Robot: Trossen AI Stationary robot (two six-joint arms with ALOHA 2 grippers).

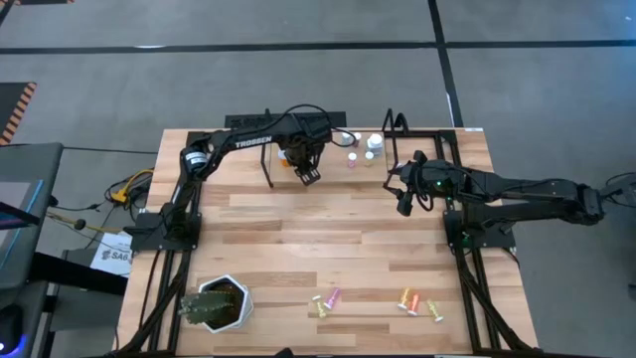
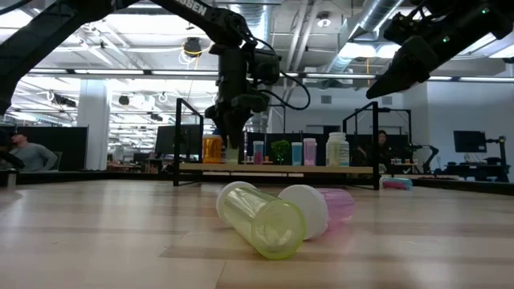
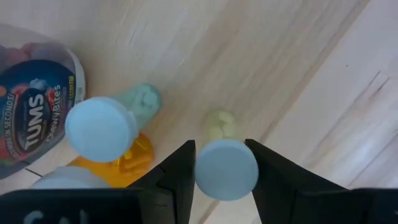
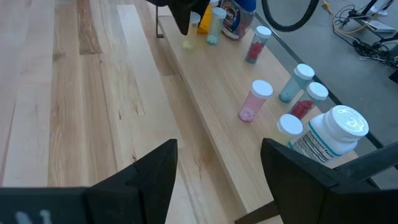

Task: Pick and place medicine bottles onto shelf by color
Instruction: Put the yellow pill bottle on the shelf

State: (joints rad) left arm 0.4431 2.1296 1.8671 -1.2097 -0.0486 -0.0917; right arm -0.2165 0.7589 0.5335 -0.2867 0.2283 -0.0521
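Note:
My left gripper (image 3: 219,163) points straight down over the far left end of the shelf (image 4: 211,124), shut on a small yellow vial (image 3: 217,124) with a white cap. Close beside the vial on the shelf stand a teal vial (image 3: 144,99), an orange vial (image 3: 127,163) and a wide Tums bottle (image 3: 34,118). More pink, red and teal vials (image 4: 252,102) and a large white bottle (image 4: 329,134) stand toward the shelf's right end. My right gripper (image 4: 217,168) hangs open in the air near that end, holding nothing. My left gripper has the yellow vial pinched between its two fingers at the white cap (image 3: 227,169), one finger (image 3: 180,168) on each side. The fingers come from above, pointing down along the upright vial. Whether its lower end (image 4: 188,45) stands on the shelf, I cannot tell.
Several vials lie on their sides near the table's front edge: a yellow one (image 2: 261,221), a pink one (image 2: 329,207), an orange one (image 1: 407,298) and another yellow one (image 1: 434,310). A green plant in a white pot (image 1: 214,303) stands at the front left. Black rod uprights (image 2: 177,140) frame the shelf.

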